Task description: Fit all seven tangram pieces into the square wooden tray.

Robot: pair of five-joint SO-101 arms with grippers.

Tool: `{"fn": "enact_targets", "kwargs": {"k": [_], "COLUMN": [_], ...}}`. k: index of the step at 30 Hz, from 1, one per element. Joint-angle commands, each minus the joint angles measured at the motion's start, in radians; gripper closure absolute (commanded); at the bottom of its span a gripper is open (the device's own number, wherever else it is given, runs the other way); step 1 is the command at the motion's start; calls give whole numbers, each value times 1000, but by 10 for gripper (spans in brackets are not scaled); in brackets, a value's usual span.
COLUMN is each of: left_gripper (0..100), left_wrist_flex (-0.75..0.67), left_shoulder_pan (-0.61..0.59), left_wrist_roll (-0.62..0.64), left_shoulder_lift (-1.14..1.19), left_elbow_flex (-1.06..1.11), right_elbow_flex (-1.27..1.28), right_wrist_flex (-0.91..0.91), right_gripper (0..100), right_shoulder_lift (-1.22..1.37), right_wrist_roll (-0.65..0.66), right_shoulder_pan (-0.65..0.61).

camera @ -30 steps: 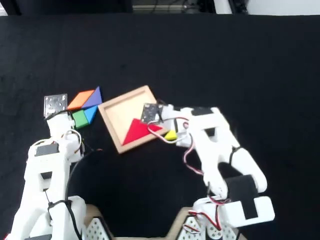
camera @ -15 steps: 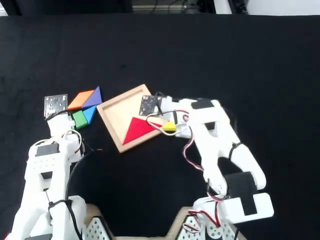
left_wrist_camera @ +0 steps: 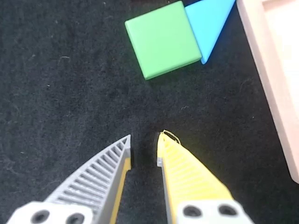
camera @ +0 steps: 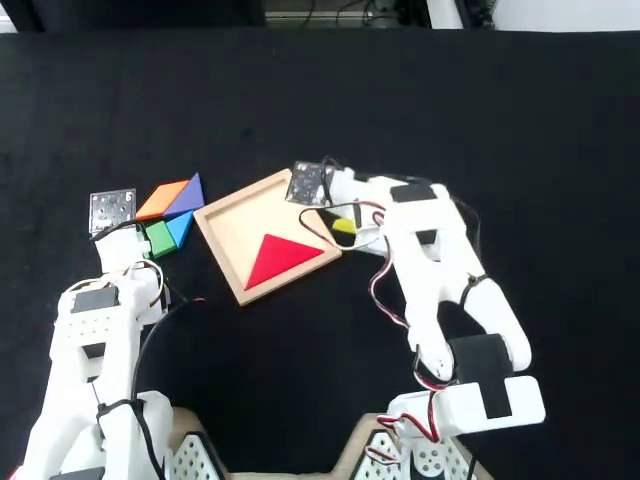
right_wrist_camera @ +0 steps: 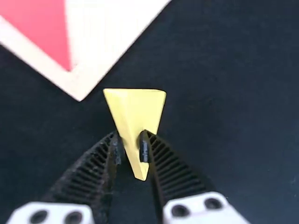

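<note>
Fingers of my right gripper (right_wrist_camera: 131,140) are pinched on the yellow triangle (right_wrist_camera: 135,109), just beside the right corner of the wooden tray (camera: 222,258) at mid-frame in the high view. A red triangle (camera: 278,258) lies inside the tray. My left gripper (left_wrist_camera: 144,140), slightly parted, holds nothing near the green square (left_wrist_camera: 161,39) at left.

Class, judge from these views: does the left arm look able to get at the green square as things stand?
Probably yes. The left gripper is empty, and the green square lies just ahead on the black cloth, with nothing between them.
</note>
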Motion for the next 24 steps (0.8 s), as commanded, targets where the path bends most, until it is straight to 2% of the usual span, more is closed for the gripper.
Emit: {"fn": "enact_targets", "kwargs": {"k": [1, 5, 8, 14, 17, 24], "left_gripper": [891, 891, 891, 891, 891, 891], "left_wrist_flex": [-17, -17, -17, -17, -17, -17], "left_shoulder_pan": [-4, -4, -4, -4, -4, 16], "left_wrist_roll": [-5, -5, -5, -6, -5, -3], "left_shoulder_lift": [-21, -21, -21, -21, -21, -20], "left_elbow_flex": [-5, -5, -5, -5, -5, -5], "right_elbow_flex": [-67, -142, -188, -245, -309, -501], "right_wrist_flex": [-2, 41, 92, 48, 60, 315], "right_gripper": [987, 987, 987, 987, 987, 987], "right_shoulder_lift": [-18, -38, -15, 145, 179, 116], "right_wrist_roll": [-77, -189, -198, -209, -272, -391], "right_shoulder_pan": [14, 12, 11, 31, 41, -17]}}
